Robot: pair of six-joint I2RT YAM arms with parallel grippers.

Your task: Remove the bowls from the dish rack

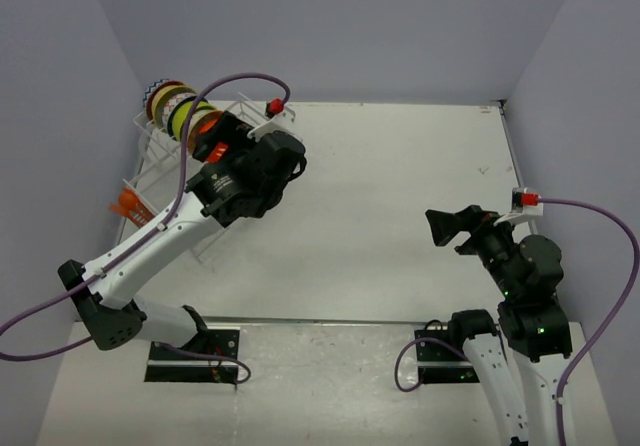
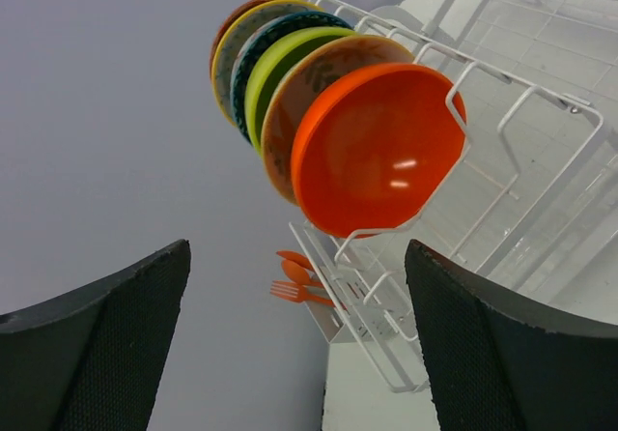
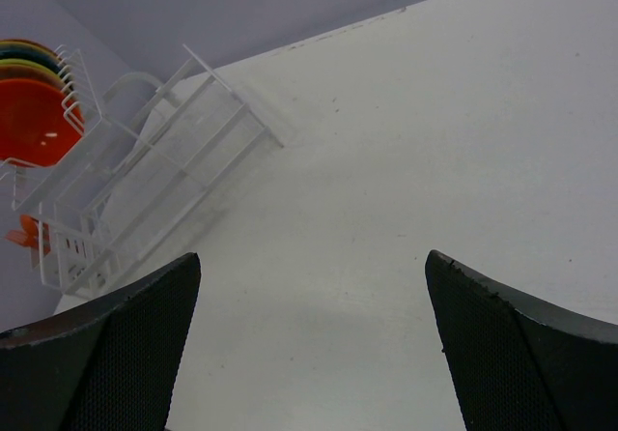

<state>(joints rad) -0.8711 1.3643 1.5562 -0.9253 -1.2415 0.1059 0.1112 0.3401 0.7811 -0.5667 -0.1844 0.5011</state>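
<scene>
Only rims of the rear bowls (image 2: pixel 280 52) show behind the orange bowl (image 2: pixel 377 151).

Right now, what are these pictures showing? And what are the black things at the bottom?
The left arm and right arm are robot arms bolted to a white table. One picture looks down from above. The other two come from little cameras on each wrist. The black shapes are the fingers of each end effector, the part that grabs. The left end effector is open and points at a wire dish rack holding colourful bowls standing on edge, with an orange one nearest. The right end effector is open too, above bare table. Neither holds anything.
</scene>
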